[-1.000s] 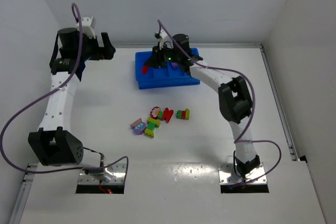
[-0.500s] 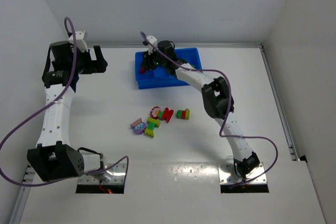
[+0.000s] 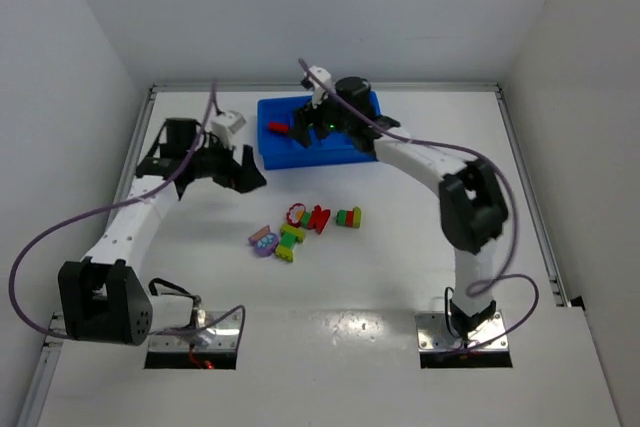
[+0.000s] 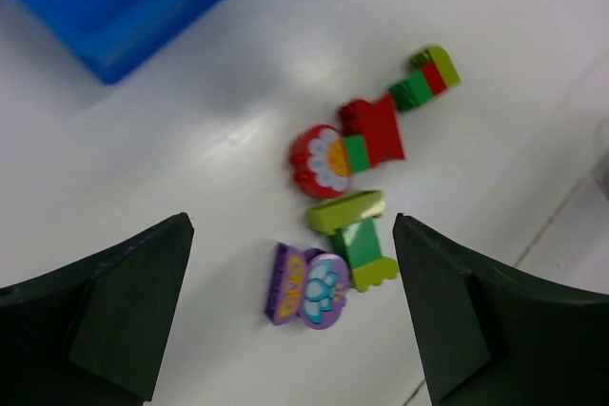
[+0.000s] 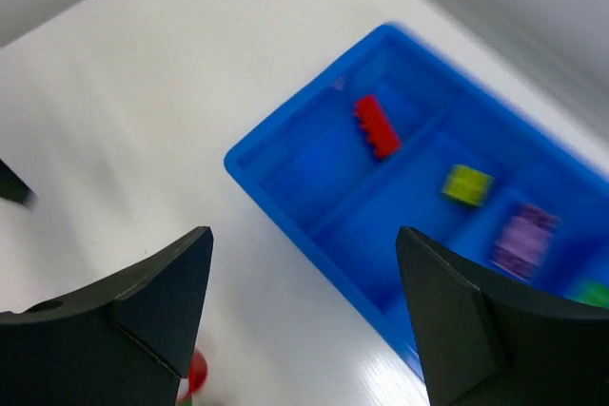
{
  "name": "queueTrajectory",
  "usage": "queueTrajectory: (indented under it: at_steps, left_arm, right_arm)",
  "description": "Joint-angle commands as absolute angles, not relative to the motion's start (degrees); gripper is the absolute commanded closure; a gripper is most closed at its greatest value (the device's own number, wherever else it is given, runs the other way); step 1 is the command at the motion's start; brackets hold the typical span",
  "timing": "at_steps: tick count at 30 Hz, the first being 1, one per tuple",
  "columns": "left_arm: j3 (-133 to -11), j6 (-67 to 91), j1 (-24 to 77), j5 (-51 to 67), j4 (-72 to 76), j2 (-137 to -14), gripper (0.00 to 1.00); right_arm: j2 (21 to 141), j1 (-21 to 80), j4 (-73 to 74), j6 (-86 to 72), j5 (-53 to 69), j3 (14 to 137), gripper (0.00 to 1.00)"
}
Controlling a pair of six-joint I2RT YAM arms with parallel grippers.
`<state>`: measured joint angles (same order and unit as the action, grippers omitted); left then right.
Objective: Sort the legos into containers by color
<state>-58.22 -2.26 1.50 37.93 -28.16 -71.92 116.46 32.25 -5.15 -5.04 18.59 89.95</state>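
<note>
Right tool (image 5: pixel 304 244) spread; wrist view alone shows yellow brick (image 5: pixel 467 183) in tray (image 5: pixel 244 163).

Left arm (image 3: pixel 125 232) stretched forward well above the table, angled inward, left gripper (image 3: pixel 245 172) tipped downward, jaws wide apart and empty, right arm (image 3: pixel 430 162) reaching far forward and leftward, right gripper (image 5: pixel 304 235) facing mostly sideways, tipped slightly down, jaws parted, holding nothing
</note>
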Motion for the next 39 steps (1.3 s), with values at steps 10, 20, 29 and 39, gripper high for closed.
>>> queueTrajectory:
  at_steps: [10, 20, 29, 39]
  left_arm:
    - [-58.4, -16.1, 31.4, 30.3, -14.8, -85.1, 0.13]
    - [-65.7, -22.8, 39.4, 24.8, -7.6, -100.3, 0.23]
    - [-71.8, -25.9, 43.0, 25.3, -8.8, -108.3, 0.2]
    - [-71.8, -27.2, 44.6, 24.2, -9.3, -111.5, 0.2]
  right_arm:
    - [74.2, 15.9, 12.6, 11.6, 12.4, 61.1, 0.28]
    - [60.8, 10.5, 20.6, 9.3, 9.2, 55.7, 0.28]
    - [57.7, 6.0, 24.7, 8.7, 10.4, 55.7, 0.28]
    - [57.2, 4.9, 25.8, 9.2, 11.5, 55.7, 0.28]
